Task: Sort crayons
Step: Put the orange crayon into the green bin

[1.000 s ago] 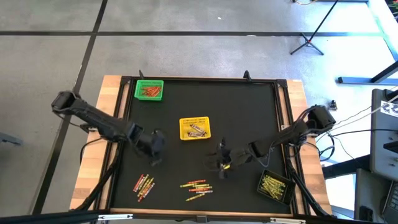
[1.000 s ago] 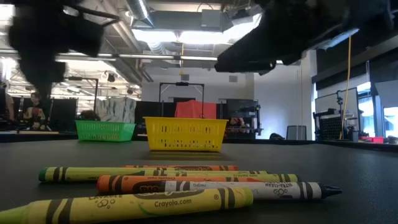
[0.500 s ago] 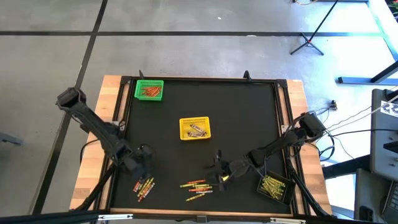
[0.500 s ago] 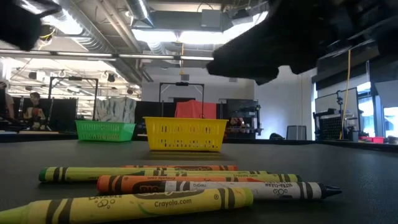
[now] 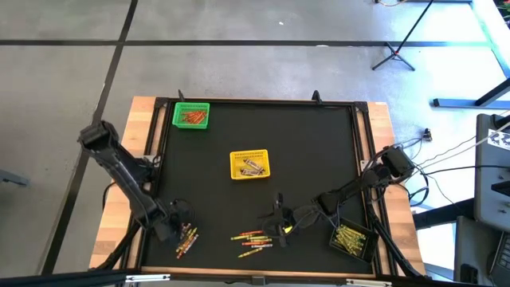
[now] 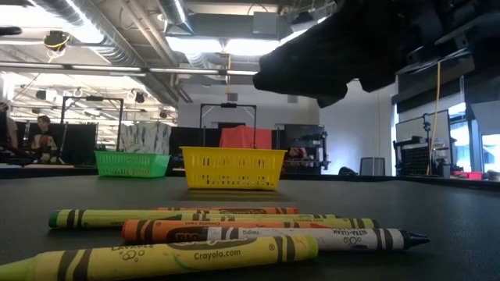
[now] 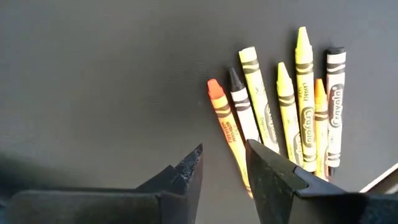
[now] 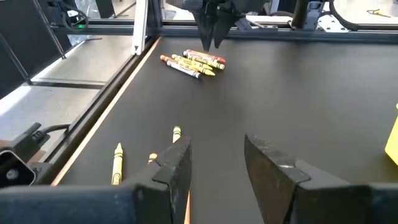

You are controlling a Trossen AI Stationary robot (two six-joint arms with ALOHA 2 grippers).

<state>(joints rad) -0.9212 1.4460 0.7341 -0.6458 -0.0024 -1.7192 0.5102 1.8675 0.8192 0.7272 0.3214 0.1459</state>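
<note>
On the counter (image 5: 319,143), still sorting: baskets (image 5: 249,164) partly filled, crayons (image 5: 253,241) left loose, both claws (image 7: 224,171) parted, empty.

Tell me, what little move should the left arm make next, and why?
Probably a small drop toward the mat. The left gripper hangs open and empty right over the small pile of crayons, its fingertips beside the orange crayon. Lowering a bit would likely put that crayon between the fingers. The right gripper waits open near the other pile.
</note>
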